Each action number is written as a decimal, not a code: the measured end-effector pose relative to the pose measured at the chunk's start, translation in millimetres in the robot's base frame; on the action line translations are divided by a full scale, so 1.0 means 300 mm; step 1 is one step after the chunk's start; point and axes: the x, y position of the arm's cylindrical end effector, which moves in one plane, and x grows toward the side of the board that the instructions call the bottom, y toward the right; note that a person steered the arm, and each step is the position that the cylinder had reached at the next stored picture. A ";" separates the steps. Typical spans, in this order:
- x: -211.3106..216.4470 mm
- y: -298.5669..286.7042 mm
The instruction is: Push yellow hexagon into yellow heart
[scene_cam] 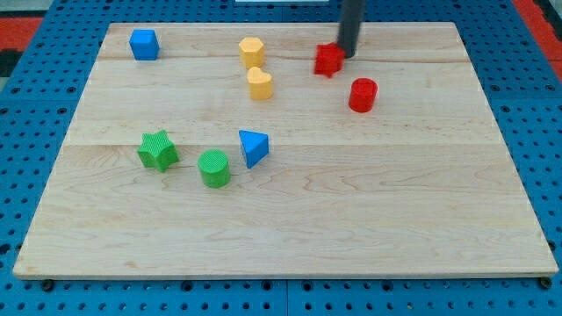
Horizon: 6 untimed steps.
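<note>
Your yellow hexagon [251, 51] sits near the view's top, a little left of centre, on the wooden tabletop [290, 219]. It stands upright as a short prism with its flat top facing up; no long axis or heading can be made out. The yellow heart [259, 83] lies just below it toward the view's bottom, so close that the two look touching or nearly so.

You have no fingers on this arm, only the dark rod. My tip [348, 56] rests at the view's top, right against the upper right side of the red block [328, 60], whose shape looks star-like but is unclear. It is well apart from the hexagon, off to its right.

Other pieces: a red cylinder [363, 95], a blue cube [144, 44], a blue triangle [254, 147], a green star [158, 150] and a green cylinder [214, 168], all ribbed plastic. The tabletop is pale planked wood on a blue perforated base [35, 96].
</note>
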 end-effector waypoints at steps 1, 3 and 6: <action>0.087 -0.240; -0.176 -0.305; 0.125 -0.397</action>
